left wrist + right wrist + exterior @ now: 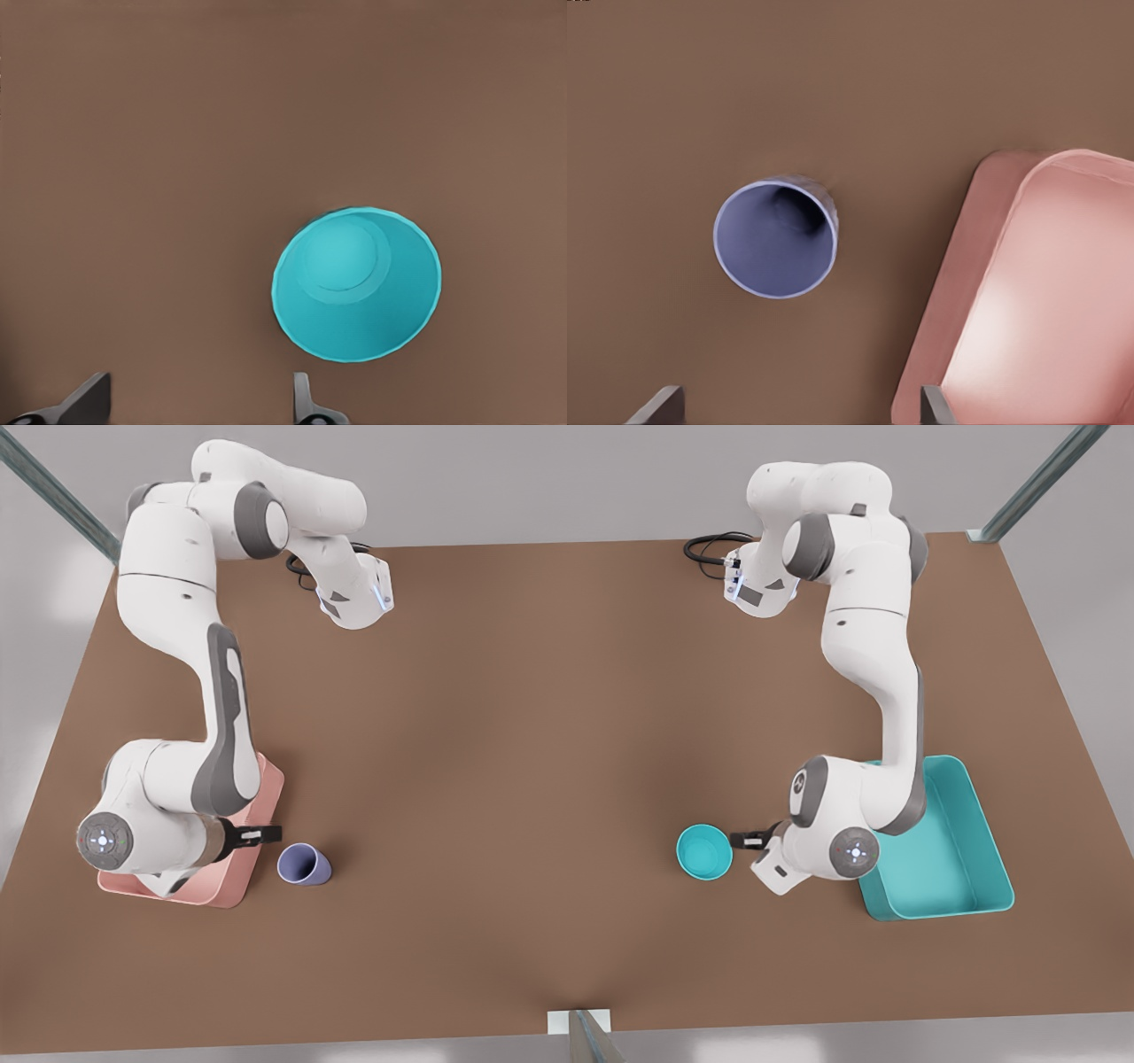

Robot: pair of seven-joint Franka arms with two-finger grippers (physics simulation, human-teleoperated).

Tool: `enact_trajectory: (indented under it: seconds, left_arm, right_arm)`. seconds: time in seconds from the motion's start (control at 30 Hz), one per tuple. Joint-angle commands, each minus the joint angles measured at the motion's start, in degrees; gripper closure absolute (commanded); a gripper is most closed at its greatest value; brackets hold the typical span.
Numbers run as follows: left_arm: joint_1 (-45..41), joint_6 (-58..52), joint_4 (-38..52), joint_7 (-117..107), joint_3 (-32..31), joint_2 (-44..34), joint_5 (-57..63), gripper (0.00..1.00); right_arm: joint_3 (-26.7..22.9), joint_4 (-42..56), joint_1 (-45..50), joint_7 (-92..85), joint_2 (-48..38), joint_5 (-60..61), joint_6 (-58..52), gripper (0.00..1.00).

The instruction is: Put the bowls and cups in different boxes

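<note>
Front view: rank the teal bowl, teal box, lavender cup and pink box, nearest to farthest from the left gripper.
From the left gripper, open on the front view's right:
1. teal bowl, just beside it
2. teal box, behind that arm
3. lavender cup, across the table by the right gripper
4. pink box, farthest

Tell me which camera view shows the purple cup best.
The right wrist view: it looks straight down into the cup, showing its full rim and dark inside, with the pink box beside it, apart. The front view shows the cup small, upright on the table near the right gripper.
</note>
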Motion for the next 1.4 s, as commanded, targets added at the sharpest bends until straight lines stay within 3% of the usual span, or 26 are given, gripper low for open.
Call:
enact_trajectory:
  seconds: [0.0, 0.17, 0.43, 0.47, 0.57, 0.6, 0.7, 0.8, 0.93, 0.97, 1.03, 1.1, 1.23, 1.37]
  left_arm:
    - [0.2, 11.3, -0.1, -1.7, -0.1, 0.5, -0.4, 0.00]
    - [0.3, 11.6, -1.1, -1.5, -3.3, 2.8, -0.4, 0.00]
    - [0.4, 11.6, -2.3, -1.9, -3.4, 5.8, -0.5, 0.00]
    - [0.4, 11.6, -2.3, -1.9, -3.7, 6.0, -0.5, 0.05]
    - [0.4, 11.6, -2.3, -1.9, -3.8, 6.0, -0.5, 0.39]
    - [0.4, 11.6, -2.3, -1.9, -3.9, 6.4, -1.3, 0.46]
    - [0.3, 11.3, -2.3, -1.8, -4.2, 6.6, -1.7, 0.54]
    - [0.4, 10.8, -2.3, -1.7, -4.2, 6.2, -1.7, 0.78]
    - [0.5, 4.0, -1.6, -1.8, -4.0, 3.4, -1.2, 0.79]
    - [0.7, 2.2, -1.6, -2.1, -3.7, 1.6, -1.0, 0.79]
    - [2.1, -2.0, -1.6, -2.6, 0.0, -3.1, -0.9, 0.79]
    - [6.0, -5.9, -1.6, -2.4, 1.9, -7.3, 2.4, 0.79]
    - [13.5, -6.6, -1.8, 5.6, 6.4, -10.5, 1.9, 0.79]
    - [15.0, -4.6, -2.3, 18.2, 13.0, -10.2, 1.1, 0.79]
  right_arm:
    - [0.0, 0.2, -0.6, -2.1, 2.4, 1.9, 13.7, 0.00]
    - [0.2, -0.1, -0.5, -2.6, 3.2, 1.8, 15.4, 0.00]
    - [0.1, -4.6, 0.2, -2.6, 4.1, 1.6, 16.3, 0.00]
    - [0.2, -5.7, 0.2, -2.7, 4.0, 0.4, 17.1, 0.00]
    - [0.1, -6.4, 0.1, -2.7, 4.0, 0.3, 17.4, 0.00]
    - [0.1, -6.6, 0.1, -2.7, 4.2, 0.3, 17.5, 0.00]
    - [0.1, -6.9, 0.0, -2.6, 4.9, 0.3, 18.3, 0.00]
    - [0.1, -6.9, 0.3, -2.6, 5.4, 0.3, 18.3, 0.00]
    - [0.1, -6.9, 0.7, -2.7, 6.4, 0.0, 18.3, 0.01]
    - [0.1, -6.9, 0.6, -2.6, 6.6, 0.0, 18.3, 0.07]
    - [0.1, -6.9, 0.6, -2.8, 6.7, 0.0, 18.3, 0.29]
    - [0.1, -6.9, 0.7, -2.8, 7.2, -0.6, 18.1, 0.43]
    - [0.2, -6.4, 1.0, -2.8, 6.9, -0.7, 17.5, 0.79]
    - [0.4, -6.0, 0.8, -5.7, 5.7, -0.5, 16.2, 0.79]
